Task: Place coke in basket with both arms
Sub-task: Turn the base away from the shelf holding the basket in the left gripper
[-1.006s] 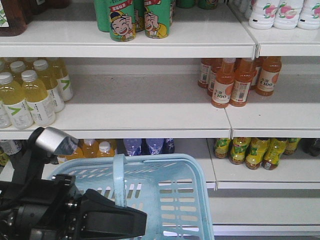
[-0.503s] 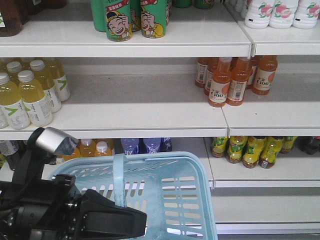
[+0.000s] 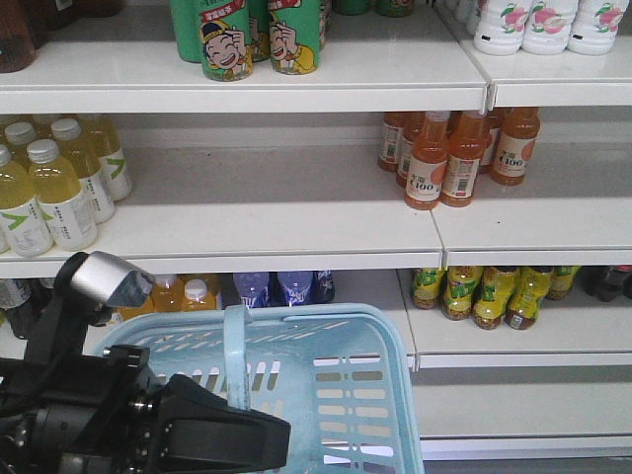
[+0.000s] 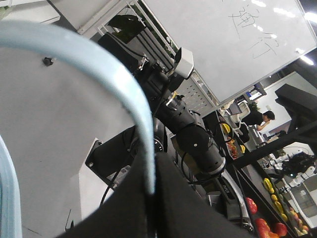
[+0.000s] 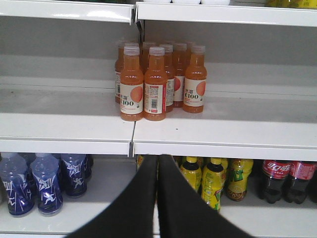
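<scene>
The light blue basket (image 3: 336, 385) hangs low in front of the shelves in the front view. Its strap handle (image 3: 235, 360) runs up from my black left arm (image 3: 148, 425). The left wrist view shows my left gripper (image 4: 152, 191) shut on that pale blue handle (image 4: 99, 64), the strap pinched between the two black fingers. My right gripper (image 5: 158, 159) is shut with nothing in it and points at the shelf edge below the orange bottles. The coke is on the lower shelf, at the right of the right wrist view.
Orange juice bottles (image 5: 156, 84) stand on the middle shelf. Below are blue bottles (image 5: 44, 183), yellow-green bottles (image 5: 213, 181) and dark cola bottles with red labels (image 5: 287, 178). Pale yellow bottles (image 3: 59, 188) and green cans (image 3: 247, 35) fill the left shelves.
In the front view the shelves and bottles have drifted left and slightly up. The basket and left arm keep their place in the frame.
</scene>
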### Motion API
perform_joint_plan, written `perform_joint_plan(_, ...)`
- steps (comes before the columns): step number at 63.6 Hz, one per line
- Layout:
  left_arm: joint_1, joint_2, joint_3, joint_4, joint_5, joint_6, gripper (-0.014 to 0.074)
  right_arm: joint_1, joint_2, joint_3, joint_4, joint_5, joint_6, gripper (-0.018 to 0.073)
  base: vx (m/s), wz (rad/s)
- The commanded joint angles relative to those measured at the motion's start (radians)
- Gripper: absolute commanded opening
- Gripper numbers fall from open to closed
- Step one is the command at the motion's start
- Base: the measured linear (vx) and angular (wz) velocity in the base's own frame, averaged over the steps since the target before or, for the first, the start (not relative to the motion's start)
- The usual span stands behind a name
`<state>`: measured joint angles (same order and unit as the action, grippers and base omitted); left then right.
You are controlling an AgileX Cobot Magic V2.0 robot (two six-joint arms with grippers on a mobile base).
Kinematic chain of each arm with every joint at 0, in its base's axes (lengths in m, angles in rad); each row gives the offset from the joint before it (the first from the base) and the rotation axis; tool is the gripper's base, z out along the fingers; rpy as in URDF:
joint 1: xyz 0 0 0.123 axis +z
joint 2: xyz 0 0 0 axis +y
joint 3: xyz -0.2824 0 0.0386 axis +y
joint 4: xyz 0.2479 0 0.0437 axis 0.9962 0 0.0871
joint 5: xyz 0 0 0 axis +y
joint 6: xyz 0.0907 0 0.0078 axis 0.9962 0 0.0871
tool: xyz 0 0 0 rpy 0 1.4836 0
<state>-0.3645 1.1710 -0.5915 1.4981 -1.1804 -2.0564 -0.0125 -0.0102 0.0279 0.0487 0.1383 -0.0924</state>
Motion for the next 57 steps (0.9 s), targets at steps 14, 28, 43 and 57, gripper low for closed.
perform_joint_plan(14,-0.007,-0.022,-0.025,-0.083,-0.064,0.006,-0.0008,-0.006,-0.019,0.011,-0.007,-0.074,-0.005,-0.0005,0.0,-0.02)
perform_joint_plan(28,-0.007,-0.022,-0.025,-0.083,-0.064,0.006,-0.0008,-0.006,-0.019,0.011,-0.007,-0.074,-0.005,-0.0005,-0.01,-0.06)
perform_joint_plan(43,-0.007,-0.022,-0.025,-0.083,-0.064,0.006,-0.0008,-0.006,-0.019,0.011,-0.007,-0.074,-0.005,-0.0005,-0.01,-0.11)
perform_joint_plan(57,-0.007,-0.022,-0.025,-0.083,-0.064,0.006,-0.0008,-0.006,-0.019,0.011,-0.007,-0.074,-0.005,-0.0005,-0.01,-0.19)
